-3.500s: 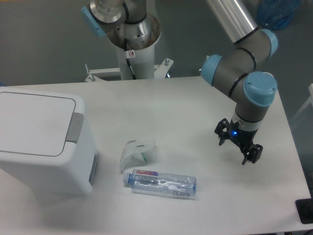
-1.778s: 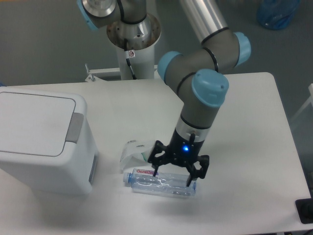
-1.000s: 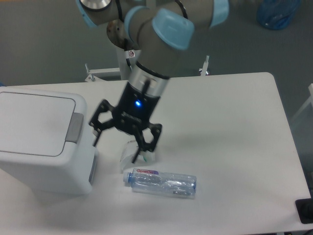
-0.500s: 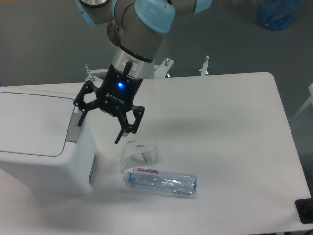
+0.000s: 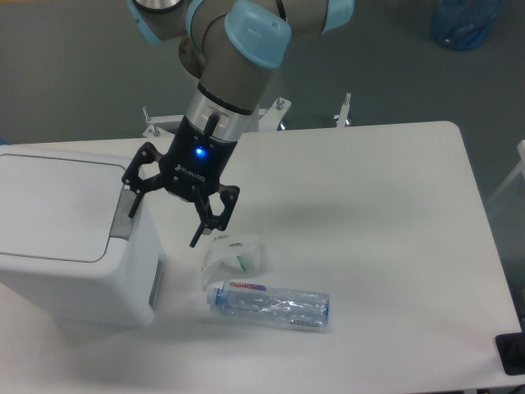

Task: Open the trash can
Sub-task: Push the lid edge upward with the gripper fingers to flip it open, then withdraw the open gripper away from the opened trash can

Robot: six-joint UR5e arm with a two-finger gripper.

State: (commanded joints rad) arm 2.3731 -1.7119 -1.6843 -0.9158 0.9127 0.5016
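Gripper [image 5: 164,213] hangs with fingers spread apart, one fingertip at the grey push tab [image 5: 125,216] of the trash can [image 5: 66,238] at table left. Step: approach. Next: press tab down.

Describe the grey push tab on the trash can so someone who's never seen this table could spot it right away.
Start at the big white trash can on the table's left side. On its top, at the right edge of the flat lid, sits the grey push tab, just below the open end effector. It is the only grey strip on top of the white bin.
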